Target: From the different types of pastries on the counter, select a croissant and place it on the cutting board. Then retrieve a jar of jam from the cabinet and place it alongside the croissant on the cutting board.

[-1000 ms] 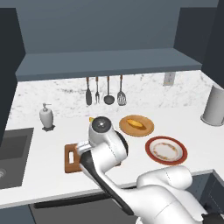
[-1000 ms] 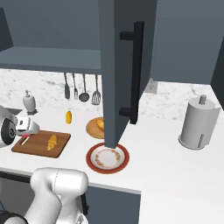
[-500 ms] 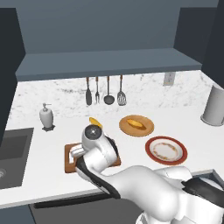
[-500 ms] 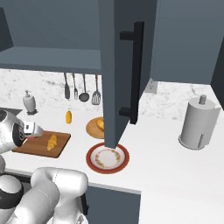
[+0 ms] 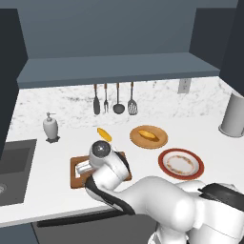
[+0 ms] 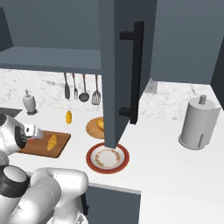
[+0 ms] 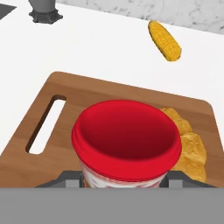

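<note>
My gripper (image 7: 124,186) clamps the rigid, smooth-sided jar of jam (image 7: 126,144) low on its body, croissant (image 7: 189,146) just beyond on the cutting board (image 7: 48,131).

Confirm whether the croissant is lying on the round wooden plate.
No. The croissant lies on the cutting board, while the round wooden plate sits apart, farther along the counter.

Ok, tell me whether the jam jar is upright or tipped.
Upright. In the hand view the jar of jam shows its red lid facing up between the gripper fingers, over the cutting board beside the croissant.
</note>
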Motion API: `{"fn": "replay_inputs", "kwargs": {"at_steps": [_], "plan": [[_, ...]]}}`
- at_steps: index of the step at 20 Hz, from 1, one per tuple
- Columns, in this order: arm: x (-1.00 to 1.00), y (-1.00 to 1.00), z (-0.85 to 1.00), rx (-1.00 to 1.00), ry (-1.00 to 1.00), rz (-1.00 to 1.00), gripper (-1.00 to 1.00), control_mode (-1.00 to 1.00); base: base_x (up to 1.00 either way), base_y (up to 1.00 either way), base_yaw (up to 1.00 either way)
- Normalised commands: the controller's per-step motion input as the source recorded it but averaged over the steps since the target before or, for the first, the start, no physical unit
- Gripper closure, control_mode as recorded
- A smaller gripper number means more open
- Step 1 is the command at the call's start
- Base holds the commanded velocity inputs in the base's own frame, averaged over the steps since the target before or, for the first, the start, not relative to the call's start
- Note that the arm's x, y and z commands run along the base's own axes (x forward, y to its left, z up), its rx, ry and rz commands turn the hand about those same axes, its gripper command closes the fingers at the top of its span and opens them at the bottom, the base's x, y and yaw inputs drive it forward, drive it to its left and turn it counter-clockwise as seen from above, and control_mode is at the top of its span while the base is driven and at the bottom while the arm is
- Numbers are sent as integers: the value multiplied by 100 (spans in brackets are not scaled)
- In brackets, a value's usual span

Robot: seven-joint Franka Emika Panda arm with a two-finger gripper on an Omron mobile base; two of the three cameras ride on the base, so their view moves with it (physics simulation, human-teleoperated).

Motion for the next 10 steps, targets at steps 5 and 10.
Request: {"fn": "replay_inputs", "kwargs": {"at_steps": [5,10], "plan": [[6,-5,-39,4,-12,0,100,-100,0,0,0],[30,-13,-21,18,-3,0,100,-100,0,0,0]]}}
